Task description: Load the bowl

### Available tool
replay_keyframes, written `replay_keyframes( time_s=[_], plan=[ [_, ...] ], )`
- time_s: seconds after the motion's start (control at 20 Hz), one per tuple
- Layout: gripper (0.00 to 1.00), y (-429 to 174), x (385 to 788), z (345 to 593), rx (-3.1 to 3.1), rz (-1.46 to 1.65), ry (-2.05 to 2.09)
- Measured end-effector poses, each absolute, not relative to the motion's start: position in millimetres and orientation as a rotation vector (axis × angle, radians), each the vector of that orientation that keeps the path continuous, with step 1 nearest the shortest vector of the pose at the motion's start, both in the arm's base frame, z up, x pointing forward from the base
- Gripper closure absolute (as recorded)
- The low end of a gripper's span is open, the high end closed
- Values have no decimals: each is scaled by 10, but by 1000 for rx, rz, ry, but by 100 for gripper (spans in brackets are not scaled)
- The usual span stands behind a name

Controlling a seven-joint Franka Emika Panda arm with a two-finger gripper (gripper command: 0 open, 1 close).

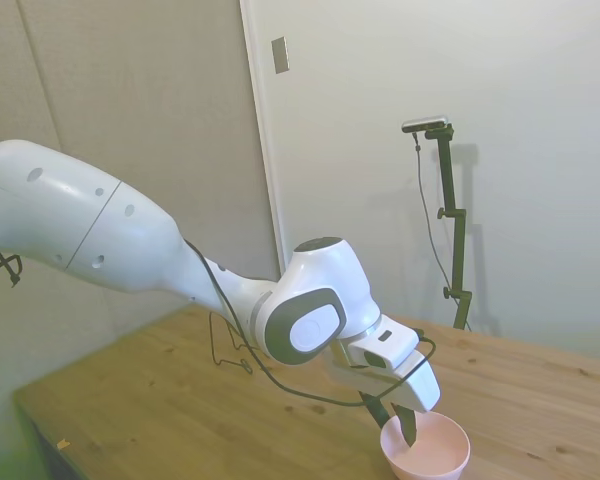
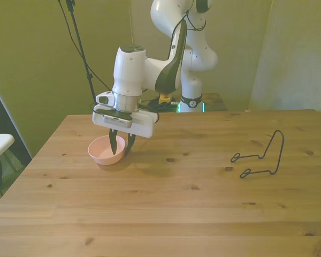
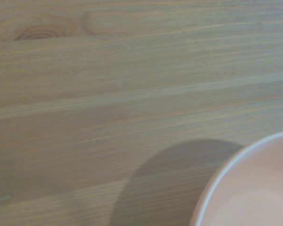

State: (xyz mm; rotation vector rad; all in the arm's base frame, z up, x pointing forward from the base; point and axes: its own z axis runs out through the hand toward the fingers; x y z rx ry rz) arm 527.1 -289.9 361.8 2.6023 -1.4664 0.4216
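Wooden surface (image 2: 166, 198) fills the lower frame. White arm reaches down at left of centre in the front view. Black wire stand (image 2: 262, 158) sits right of centre, well apart. Pink bowl (image 2: 102, 151) sits left of centre. Claw (image 2: 121, 145) straddles the bowl's rim, one finger inside, one outside.

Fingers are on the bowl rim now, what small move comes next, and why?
Probably close the fingers a little more. The tool looks still open across the rim of the small round pale pink bowl, which sits on the wooden table; the thin black wire stand waits far off at the front view's right.
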Motion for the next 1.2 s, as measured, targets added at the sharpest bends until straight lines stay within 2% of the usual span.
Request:
replay_keyframes(
  time_s=[0.5,0.7,0.8,0.95,1.05,1.2],
  plan=[
    [100,-2856,5302,3641,2614,429,-1463],
    [100,-2823,5314,3741,2634,455,-1468],
    [100,-2743,5335,3880,2651,487,-1454],
    [100,-2503,5372,4217,2689,543,-1419],
    [100,-2235,5411,4464,2737,567,-1399],
    [100,-1754,5498,4698,2822,583,-1349]
  ],
)
